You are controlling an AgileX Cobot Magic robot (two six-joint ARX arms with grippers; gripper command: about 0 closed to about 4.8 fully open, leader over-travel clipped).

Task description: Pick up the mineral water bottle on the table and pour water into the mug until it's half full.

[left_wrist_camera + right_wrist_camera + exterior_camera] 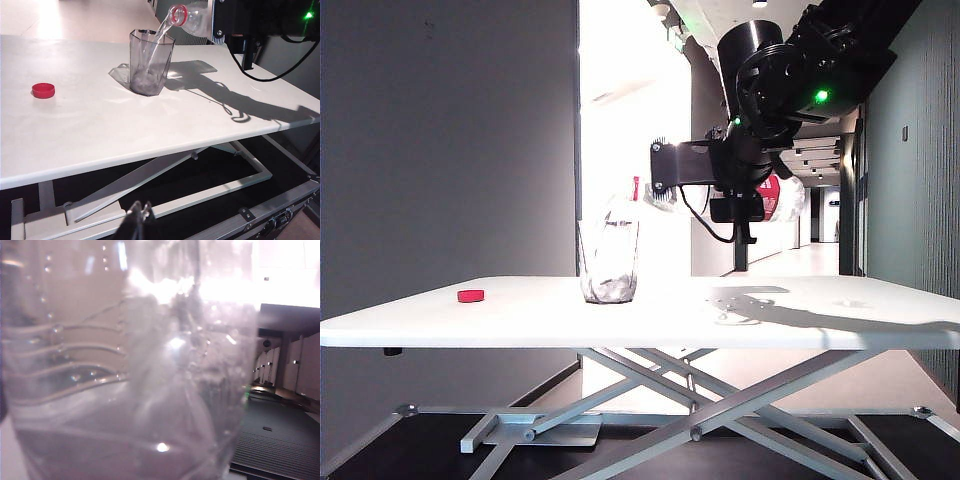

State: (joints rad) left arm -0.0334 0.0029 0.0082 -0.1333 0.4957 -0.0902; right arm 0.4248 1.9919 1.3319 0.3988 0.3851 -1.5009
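White surface (100,125) carries the mug (150,62) mid-width; the right hand (745,175) grasps the mineral water bottle (192,19) tipped above it, so water streams in. Left hand (137,220) hovers out past the surface's near edge, fingers pressed together, holding nothing.

Exterior views table (520,320) edge-on; left wrist overlooks it; right wrist hugs bottle (130,370).

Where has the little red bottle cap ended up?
The red cap lies flat on the white table, on the left in the exterior view, well clear of the glass to its right.
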